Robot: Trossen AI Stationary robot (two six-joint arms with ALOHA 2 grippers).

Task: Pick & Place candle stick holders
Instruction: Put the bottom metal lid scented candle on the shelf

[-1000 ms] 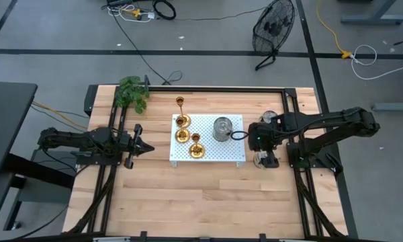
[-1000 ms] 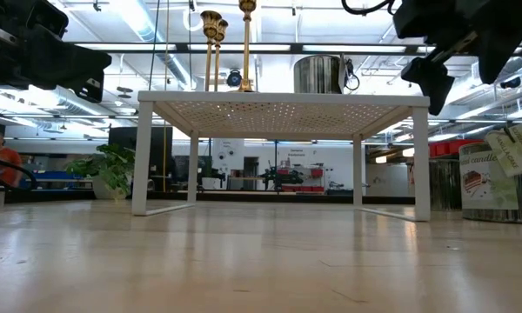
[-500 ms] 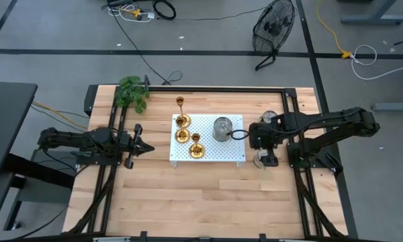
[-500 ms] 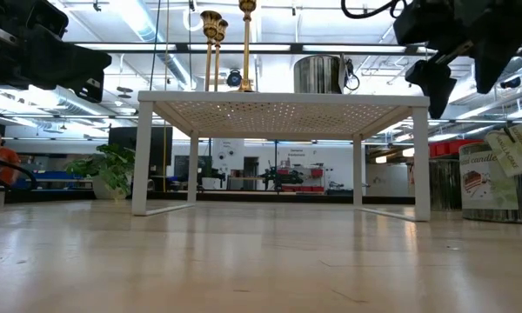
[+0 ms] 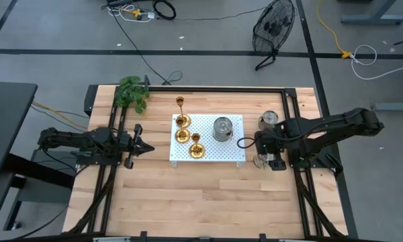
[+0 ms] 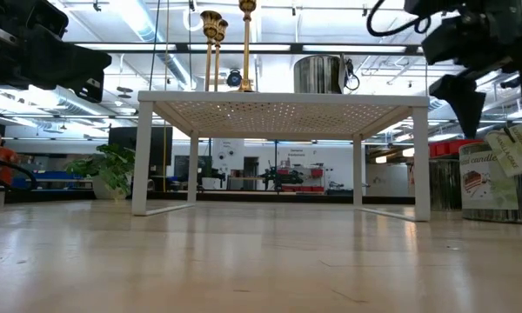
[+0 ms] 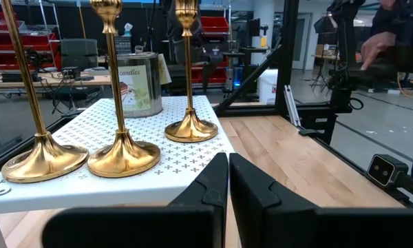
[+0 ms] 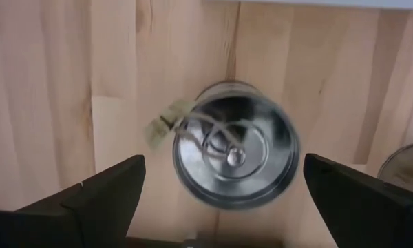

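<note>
Three gold candle stick holders (image 5: 182, 121) (image 5: 182, 134) (image 5: 197, 151) stand upright on their round bases on the left part of a white perforated stand (image 5: 218, 151). The left wrist view shows them as slim stems on dished bases (image 7: 124, 155). My left gripper (image 5: 145, 145) waits shut and level, left of the stand. My right gripper (image 5: 267, 161) is open and points down, right of the stand. It hangs above a silver tin (image 8: 235, 162) on the table, its fingers wide on either side, touching nothing.
A silver tin (image 5: 222, 128) stands on the stand's right part, and another (image 5: 269, 119) on the table by the far right. A labelled tin (image 6: 491, 178) shows in the low view. A green plant (image 5: 132, 93) sits at the far left corner. A black frame rims the table.
My right gripper has gone from beside the stand's right edge toward the table's right and near edges and has sunk a little, still open, now above the tin on the table. The holders have not moved.
</note>
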